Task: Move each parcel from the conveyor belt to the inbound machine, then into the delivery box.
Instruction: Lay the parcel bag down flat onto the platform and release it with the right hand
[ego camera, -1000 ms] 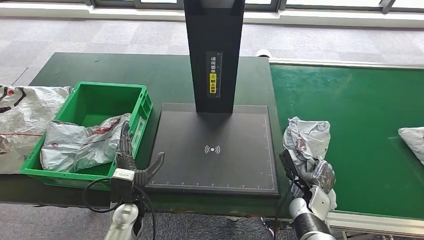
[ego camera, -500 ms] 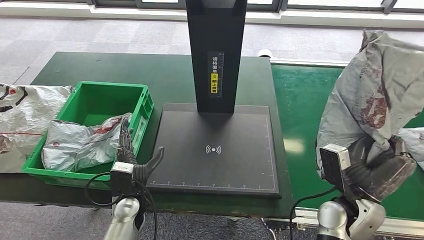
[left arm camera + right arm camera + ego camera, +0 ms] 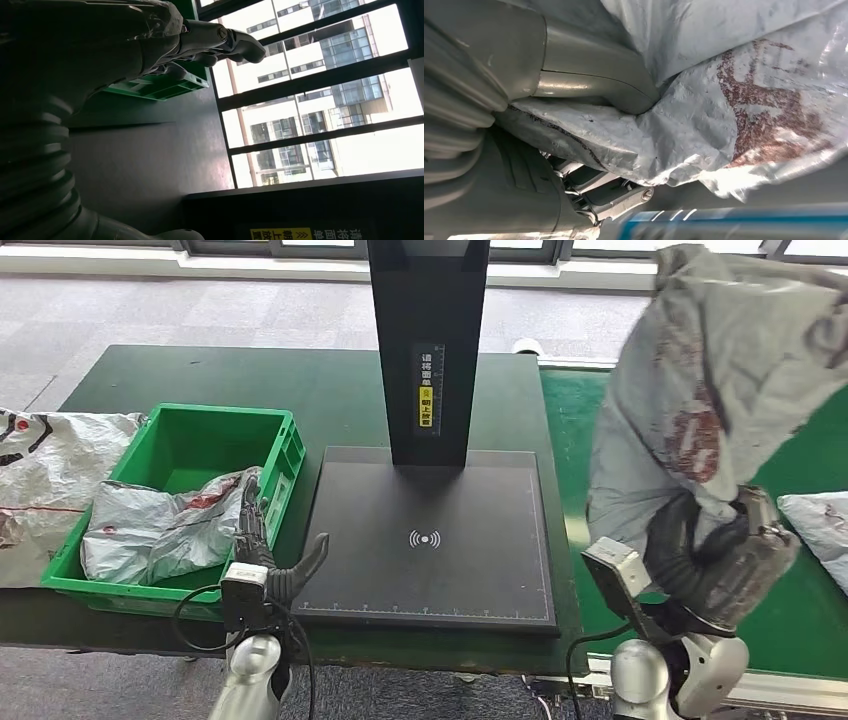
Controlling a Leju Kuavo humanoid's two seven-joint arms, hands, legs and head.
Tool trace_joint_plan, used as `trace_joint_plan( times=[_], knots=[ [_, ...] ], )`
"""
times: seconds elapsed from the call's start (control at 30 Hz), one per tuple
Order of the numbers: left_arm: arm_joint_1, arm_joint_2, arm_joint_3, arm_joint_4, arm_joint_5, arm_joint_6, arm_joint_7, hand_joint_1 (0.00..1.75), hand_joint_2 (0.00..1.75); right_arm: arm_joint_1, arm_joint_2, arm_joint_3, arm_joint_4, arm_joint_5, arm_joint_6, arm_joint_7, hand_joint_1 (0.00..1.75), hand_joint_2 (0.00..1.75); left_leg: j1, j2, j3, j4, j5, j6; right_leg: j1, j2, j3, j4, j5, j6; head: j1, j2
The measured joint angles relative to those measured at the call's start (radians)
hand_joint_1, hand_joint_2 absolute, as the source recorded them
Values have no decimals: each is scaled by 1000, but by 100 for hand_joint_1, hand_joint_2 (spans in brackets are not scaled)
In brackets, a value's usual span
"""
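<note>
My right hand [image 3: 722,562] grips a crumpled grey parcel [image 3: 715,390] with red print and holds it high above the green conveyor belt [image 3: 600,440], just right of the black inbound machine's scan plate [image 3: 430,540]. In the right wrist view the thumb [image 3: 589,80] presses into the parcel's [image 3: 734,100] foil. My left hand [image 3: 262,565] hovers open, fingers spread, between the green delivery box [image 3: 285,450] and the plate's front left corner. In the left wrist view its fingers [image 3: 220,40] hold nothing. A grey parcel [image 3: 165,520] lies in the box.
The machine's black post [image 3: 428,340] rises from the back of the plate. Another grey parcel [image 3: 818,525] lies on the belt at the right edge. A large white bag [image 3: 45,480] sits left of the box on the dark green table [image 3: 200,375].
My right hand has lifted the parcel off the belt and carried it up and leftward, toward the scan plate. The left hand has stayed in place.
</note>
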Motion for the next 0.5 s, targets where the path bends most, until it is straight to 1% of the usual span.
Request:
trace_joint_plan(
  times=[0.1, 0.33, 0.5],
  knots=[
    [-1, 0, -2, 1, 0, 0, 0, 0, 175, -4, 0, 59, 32, 16, 2, 0, 175, 175, 0, -1, 0, 0, 0, 0, 0, -1, 1, 0, 0, 0, 0, 0],
    [-1, 1, -2, 4, 0, 0, 0, 0, 175, -12, 0, 117, 78, 36, 2, 11, 175, 175, 0, -1, 0, 0, 0, 0, 0, -1, 1, 0, 0, 0, 0, 0],
    [-5, 0, -2, 9, 0, 0, 0, 0, 175, -42, 0, 196, 231, 125, 3, 60, 175, 175, 0, 0, 0, 0, 0, 0, 0, 0, 1, 0, 0, 0, 0, 0]
  ],
)
